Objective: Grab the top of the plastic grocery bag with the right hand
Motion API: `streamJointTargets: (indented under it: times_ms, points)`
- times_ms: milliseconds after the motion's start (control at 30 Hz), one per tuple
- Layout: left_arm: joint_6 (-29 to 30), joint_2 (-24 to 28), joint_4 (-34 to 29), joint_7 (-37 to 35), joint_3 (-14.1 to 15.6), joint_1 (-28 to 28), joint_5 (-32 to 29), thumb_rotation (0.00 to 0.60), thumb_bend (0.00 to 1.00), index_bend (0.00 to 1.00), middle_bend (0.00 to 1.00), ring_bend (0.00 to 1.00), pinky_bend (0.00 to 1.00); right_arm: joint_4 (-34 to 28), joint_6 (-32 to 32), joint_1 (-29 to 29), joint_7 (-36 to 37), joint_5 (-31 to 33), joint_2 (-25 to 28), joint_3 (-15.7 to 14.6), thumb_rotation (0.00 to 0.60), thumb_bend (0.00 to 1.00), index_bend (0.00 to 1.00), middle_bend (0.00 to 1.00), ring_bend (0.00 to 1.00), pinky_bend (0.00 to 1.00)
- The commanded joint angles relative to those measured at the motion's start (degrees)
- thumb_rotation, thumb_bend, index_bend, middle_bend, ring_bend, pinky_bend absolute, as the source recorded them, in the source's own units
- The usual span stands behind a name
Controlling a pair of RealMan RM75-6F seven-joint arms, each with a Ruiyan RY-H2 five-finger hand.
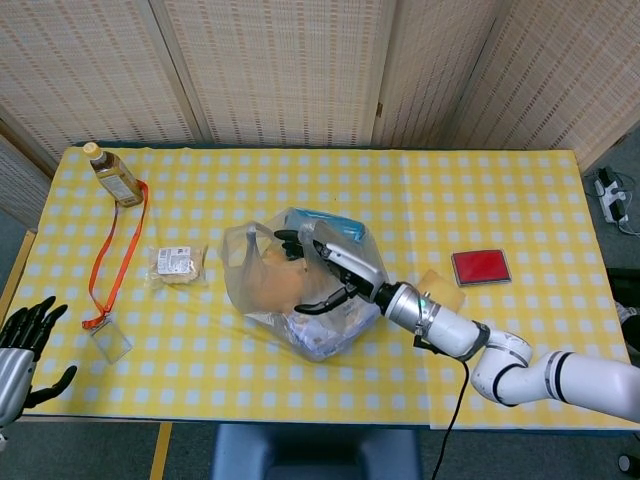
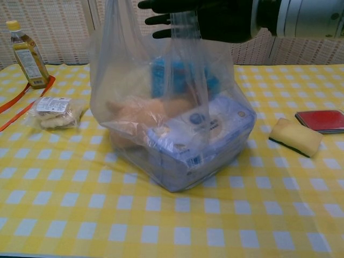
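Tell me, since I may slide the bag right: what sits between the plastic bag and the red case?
A yellow sponge lies on the cloth between the plastic bag and the red case; the chest view shows it best, apart from both.

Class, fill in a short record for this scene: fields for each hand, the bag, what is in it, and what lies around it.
right hand: over the bag's top, fingers spread, handle strip across it; grip unclear
left hand: open, at table's near left edge
bag: clear plastic, upright on table
contents: blue-white pack, orange item, blue packet
around: bottle, orange lanyard, snack packet, sponge, red case
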Motion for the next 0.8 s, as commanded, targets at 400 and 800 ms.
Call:
streamJointTargets:
  times_ms: [400, 800]
  points:
    - [-0.8, -0.4, -0.2, 1.1, -0.3, -0.2, -0.6, 0.600, 0.34, 0.00, 0.03, 0.02, 0.00, 0.2, -1.5, -1.2, -3.6, 1.7, 1.3, 0.5, 0.600, 0.24, 0.05, 0.00, 0.00, 0.00]
    - [-1.1, -0.4, -0.1, 1.0, -0.6, -0.4, -1.2, 0.600, 0.35, 0.00, 0.03, 0.02, 0.00, -0.4, -1.3, -1.3, -2.7, -0.7, 0.7, 0.6, 0.600, 0.24, 0.10, 0.00, 0.00, 0.00]
